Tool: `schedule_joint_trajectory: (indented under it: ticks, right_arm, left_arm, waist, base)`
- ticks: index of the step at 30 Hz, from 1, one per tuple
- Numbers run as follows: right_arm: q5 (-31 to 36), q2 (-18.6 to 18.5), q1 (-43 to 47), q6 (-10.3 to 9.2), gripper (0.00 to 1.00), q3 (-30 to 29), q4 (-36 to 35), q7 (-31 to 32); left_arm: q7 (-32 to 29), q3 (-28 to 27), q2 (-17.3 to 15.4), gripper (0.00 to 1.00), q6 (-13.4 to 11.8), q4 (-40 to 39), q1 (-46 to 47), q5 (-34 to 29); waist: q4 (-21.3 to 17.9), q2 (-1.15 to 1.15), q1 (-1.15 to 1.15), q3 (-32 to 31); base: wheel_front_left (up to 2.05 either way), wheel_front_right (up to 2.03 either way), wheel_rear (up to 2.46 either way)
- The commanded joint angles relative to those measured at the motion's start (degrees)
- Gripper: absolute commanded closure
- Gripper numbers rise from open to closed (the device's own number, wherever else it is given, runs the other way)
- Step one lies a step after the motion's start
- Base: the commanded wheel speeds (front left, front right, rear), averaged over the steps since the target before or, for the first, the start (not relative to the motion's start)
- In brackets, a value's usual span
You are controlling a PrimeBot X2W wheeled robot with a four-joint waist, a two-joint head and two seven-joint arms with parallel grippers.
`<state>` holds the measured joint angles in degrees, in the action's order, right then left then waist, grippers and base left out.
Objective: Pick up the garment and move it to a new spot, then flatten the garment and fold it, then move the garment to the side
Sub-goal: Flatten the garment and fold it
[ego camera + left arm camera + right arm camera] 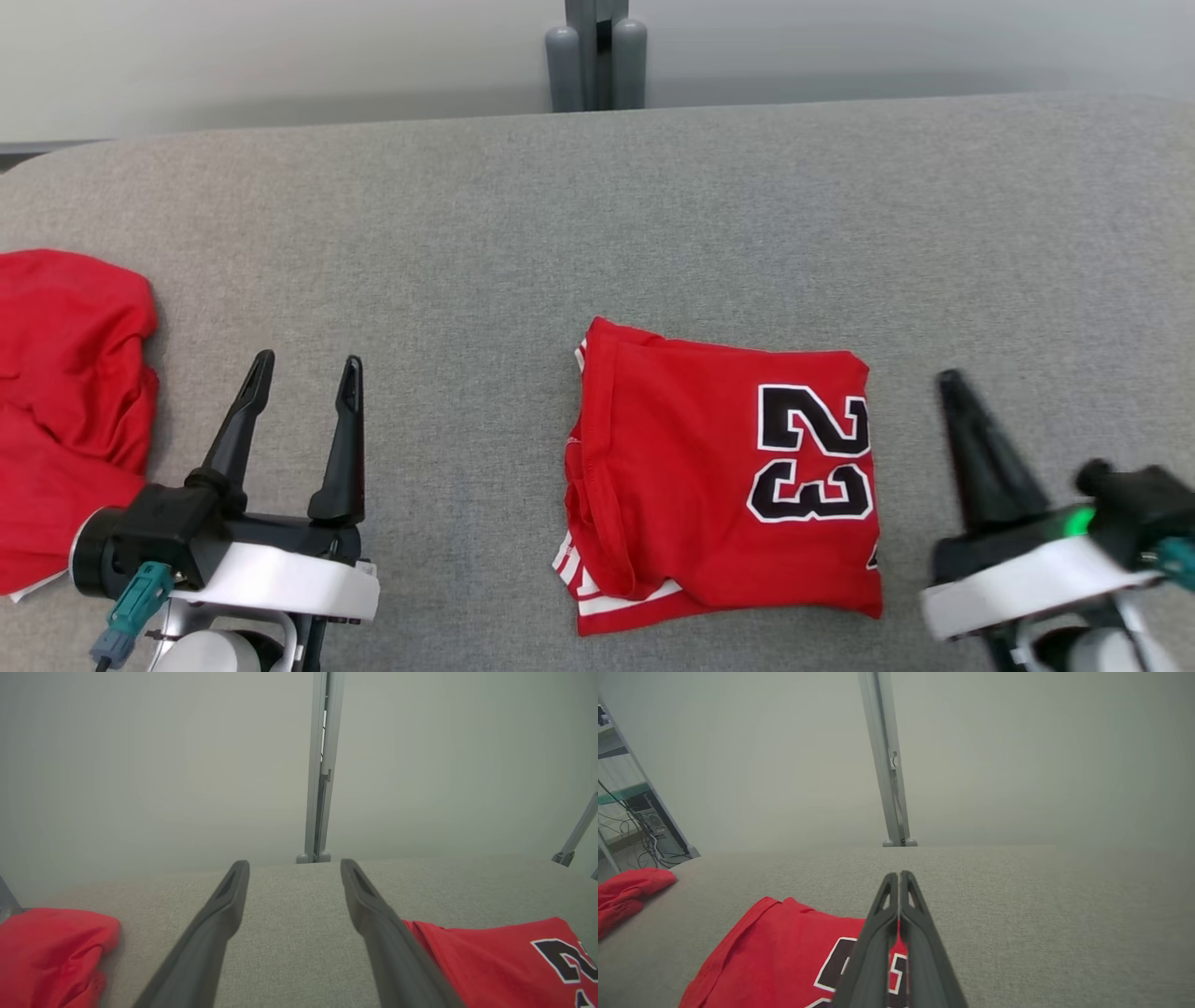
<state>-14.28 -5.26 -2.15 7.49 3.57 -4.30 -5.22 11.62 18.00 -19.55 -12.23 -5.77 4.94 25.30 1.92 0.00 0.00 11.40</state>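
The garment is a red jersey with a black "23", lying folded into a rough square on the grey table, near its front edge. It shows again as the garment and the garment in the wrist views. My left gripper hovers open to the left of it, nothing between its fingers. To the right of the jersey, my right gripper is shut with its fingers pressed together and empty, raised above the bare table.
A second red cloth lies heaped at the table's left edge, also the red cloth and the red cloth. A grey post stands behind the table's far edge. A shelf with cables stands off to the far left.
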Motion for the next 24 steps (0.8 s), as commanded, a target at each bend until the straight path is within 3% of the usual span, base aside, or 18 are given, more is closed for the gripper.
schedule_joint_trajectory:
  ticks: [1,11,24]
  right_arm:
    - [-0.6,0.0,-1.1,0.01,1.0,2.6,0.5,0.5]
    - [-5.8,-0.4,-5.2,0.01,1.0,23.9,6.6,0.6]
    - [-8.3,-3.4,-10.3,0.01,1.0,32.5,20.0,0.9]
  left_arm:
    - [0.2,0.0,0.1,0.0,0.2,-0.1,0.8,0.7]
    - [1.1,0.5,1.2,0.0,1.0,1.4,2.5,1.2]
    - [2.1,0.6,1.9,0.0,1.5,3.0,3.5,1.6]
  waist:
    - [0.6,0.0,0.0,0.6]
    - [3.1,0.0,0.0,2.5]
    - [4.2,0.0,0.0,4.1]
  base:
    - [0.0,0.0,0.0]
    - [0.0,0.0,0.0]
    - [0.0,0.0,0.0]
